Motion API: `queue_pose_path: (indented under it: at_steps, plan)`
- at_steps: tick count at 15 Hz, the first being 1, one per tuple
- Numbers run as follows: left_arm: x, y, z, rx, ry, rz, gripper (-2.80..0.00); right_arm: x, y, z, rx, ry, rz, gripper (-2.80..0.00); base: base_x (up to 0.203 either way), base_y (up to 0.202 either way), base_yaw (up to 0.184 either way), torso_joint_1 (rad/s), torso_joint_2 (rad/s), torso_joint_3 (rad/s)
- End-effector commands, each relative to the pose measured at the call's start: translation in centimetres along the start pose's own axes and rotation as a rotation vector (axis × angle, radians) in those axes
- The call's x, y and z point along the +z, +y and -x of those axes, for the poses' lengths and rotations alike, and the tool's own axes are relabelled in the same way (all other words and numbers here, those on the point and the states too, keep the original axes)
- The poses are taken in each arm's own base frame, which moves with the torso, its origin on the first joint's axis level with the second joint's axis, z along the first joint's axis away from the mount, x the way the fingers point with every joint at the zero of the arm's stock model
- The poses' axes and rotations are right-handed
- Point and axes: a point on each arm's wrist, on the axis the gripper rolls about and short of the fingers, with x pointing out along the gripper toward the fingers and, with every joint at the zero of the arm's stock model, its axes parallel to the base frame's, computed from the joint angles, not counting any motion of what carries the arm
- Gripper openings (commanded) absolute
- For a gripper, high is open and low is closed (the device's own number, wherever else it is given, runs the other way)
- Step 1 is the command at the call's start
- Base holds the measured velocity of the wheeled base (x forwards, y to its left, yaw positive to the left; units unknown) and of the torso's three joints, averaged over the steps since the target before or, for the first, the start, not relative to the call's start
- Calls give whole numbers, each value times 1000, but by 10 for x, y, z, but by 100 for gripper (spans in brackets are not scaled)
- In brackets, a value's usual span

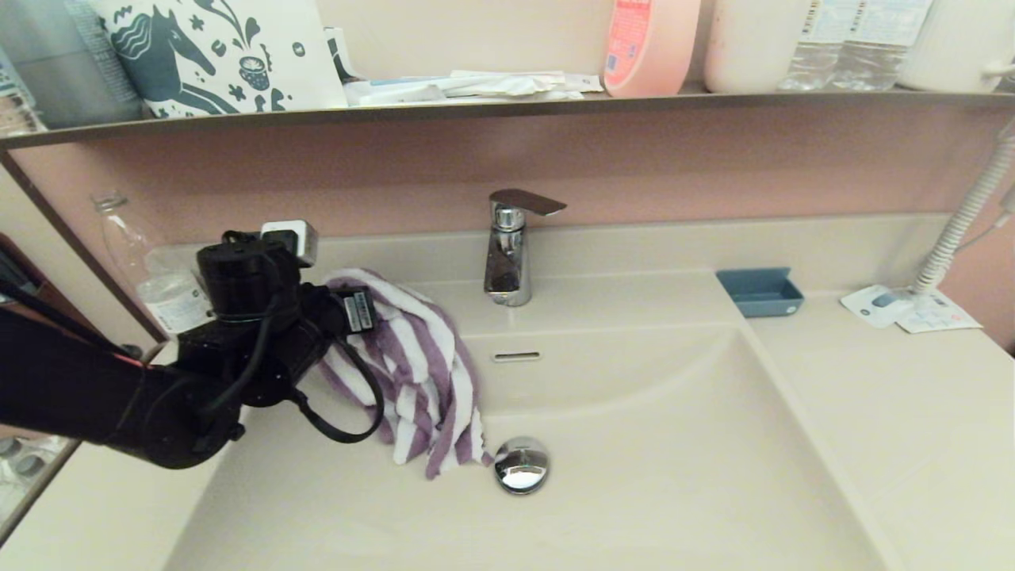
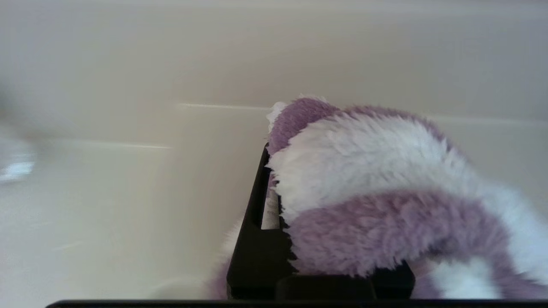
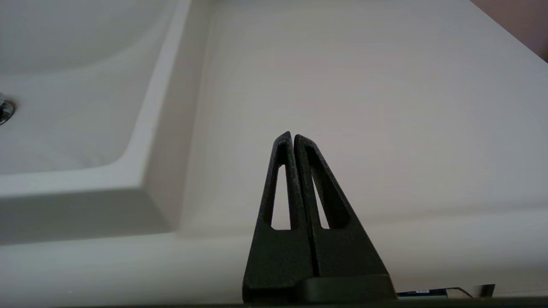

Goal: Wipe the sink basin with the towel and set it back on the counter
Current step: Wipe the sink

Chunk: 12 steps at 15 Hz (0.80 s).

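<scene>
A fluffy purple-and-white striped towel [image 1: 420, 373] hangs from my left gripper [image 1: 339, 313] over the back left part of the cream sink basin [image 1: 650, 452]. Its lower end reaches down just left of the chrome drain plug [image 1: 521, 465]. In the left wrist view the towel [image 2: 385, 192] is bunched over the gripper; one black finger [image 2: 252, 239] shows beside it and the other is hidden under the pile. The chrome tap [image 1: 509, 254] stands behind, to the right of the towel. My right gripper [image 3: 293, 137] is shut and empty, low by the counter [image 3: 364, 107] right of the basin, out of the head view.
A clear plastic bottle [image 1: 158, 277] stands on the back left of the counter, behind my left arm. A blue dish [image 1: 760, 291], a leaflet [image 1: 908, 308] and a white coiled cord [image 1: 963, 222] sit at the back right. The dark-edged upper shelf [image 1: 507, 107] carries bottles and a patterned bag.
</scene>
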Motion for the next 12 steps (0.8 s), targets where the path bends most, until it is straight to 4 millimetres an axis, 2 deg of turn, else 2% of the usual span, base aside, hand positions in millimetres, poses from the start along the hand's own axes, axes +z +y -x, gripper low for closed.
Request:
queue_pose_path:
  at_steps: [1, 3, 5, 7, 10, 12]
  plan:
    - [39, 19, 40, 13, -89, 36, -280, 0, 0, 0, 0, 1, 0, -280, 0, 0, 0, 0, 0, 0]
    - [60, 35, 72, 34, -82, 34, -280, 0, 0, 0, 0, 1, 0, -280, 0, 0, 0, 0, 0, 0]
    - [76, 56, 102, 90, -2, 11, -280, 0, 0, 0, 0, 1, 0, -280, 0, 0, 0, 0, 0, 0]
    - [98, 81, 118, 215, 30, 13, -280, 0, 0, 0, 0, 1, 0, -280, 0, 0, 0, 0, 0, 0]
    - [128, 116, 129, 407, -34, 6, -280, 0, 0, 0, 0, 1, 0, -280, 0, 0, 0, 0, 0, 0]
    - [144, 129, 156, 480, -82, -85, -280, 0, 0, 0, 0, 1, 0, -280, 0, 0, 0, 0, 0, 0]
